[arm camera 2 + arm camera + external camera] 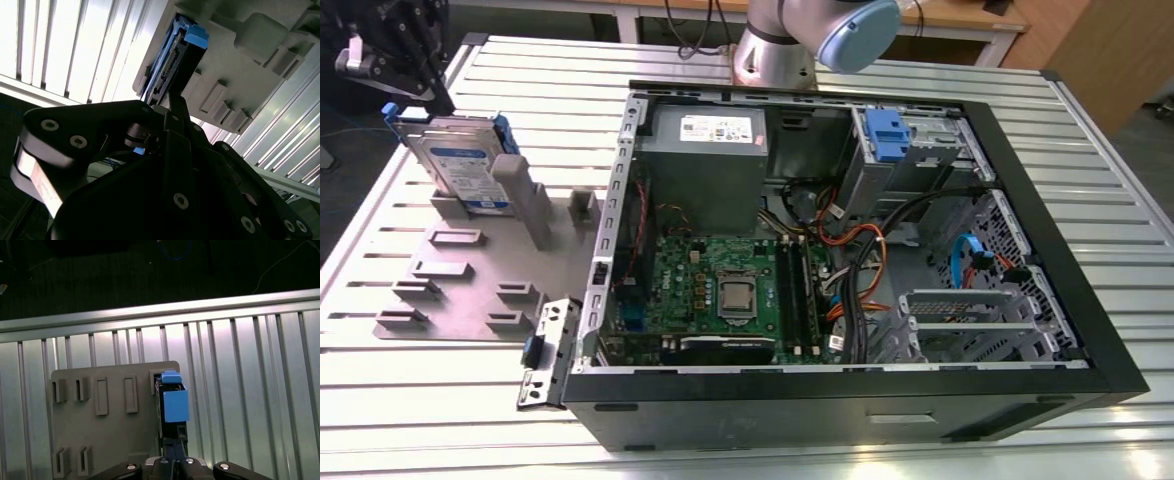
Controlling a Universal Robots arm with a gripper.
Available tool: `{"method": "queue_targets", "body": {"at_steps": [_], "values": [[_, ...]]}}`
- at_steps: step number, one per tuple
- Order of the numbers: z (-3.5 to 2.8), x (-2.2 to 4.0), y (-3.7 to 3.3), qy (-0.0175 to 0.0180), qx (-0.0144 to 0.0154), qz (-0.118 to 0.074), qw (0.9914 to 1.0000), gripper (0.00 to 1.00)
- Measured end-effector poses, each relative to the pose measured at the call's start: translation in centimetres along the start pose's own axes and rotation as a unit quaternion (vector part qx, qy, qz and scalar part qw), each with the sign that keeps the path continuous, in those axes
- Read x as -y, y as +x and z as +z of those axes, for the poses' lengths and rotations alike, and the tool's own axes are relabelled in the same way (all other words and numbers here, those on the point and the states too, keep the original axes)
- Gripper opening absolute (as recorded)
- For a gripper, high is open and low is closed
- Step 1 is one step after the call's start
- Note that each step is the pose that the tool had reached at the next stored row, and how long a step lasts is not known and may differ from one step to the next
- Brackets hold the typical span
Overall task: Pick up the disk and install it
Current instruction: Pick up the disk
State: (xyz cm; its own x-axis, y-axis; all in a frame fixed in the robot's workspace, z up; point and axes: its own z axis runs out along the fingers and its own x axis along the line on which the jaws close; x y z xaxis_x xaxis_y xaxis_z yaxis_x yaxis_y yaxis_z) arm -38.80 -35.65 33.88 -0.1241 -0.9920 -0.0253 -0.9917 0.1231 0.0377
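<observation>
My pincer (173,454) is at the one disk (464,165), upright on one grey rack (454,270), ten o'clock from the one open case (1067,300). A rack post hides its lower corner.

"Any writing you can make out?"
"The disk (456,165) has a white-and-blue label (464,176), but its print is too small to read."
"And inside the computer case (787,410)?"
"There's a white sticker (718,127) on the grey power supply (707,175). Its lines of print can't be read either."
</observation>
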Motion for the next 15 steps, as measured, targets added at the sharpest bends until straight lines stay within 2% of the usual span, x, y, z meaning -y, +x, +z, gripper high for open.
{"method": "queue_targets", "body": {"at_steps": [8,10,13,15], "values": [[-0.02,0.0,0.0,0.0,0.0,0.0,1.0,0.12],[-0.02,0.0,0.0,0.0,0.0,0.0,1.0,0.24],[-0.03,0.0,0.0,0.0,0.0,0.0,1.0,0.29],[-0.04,0.0,0.0,0.0,0.0,0.0,1.0,0.41]]}}
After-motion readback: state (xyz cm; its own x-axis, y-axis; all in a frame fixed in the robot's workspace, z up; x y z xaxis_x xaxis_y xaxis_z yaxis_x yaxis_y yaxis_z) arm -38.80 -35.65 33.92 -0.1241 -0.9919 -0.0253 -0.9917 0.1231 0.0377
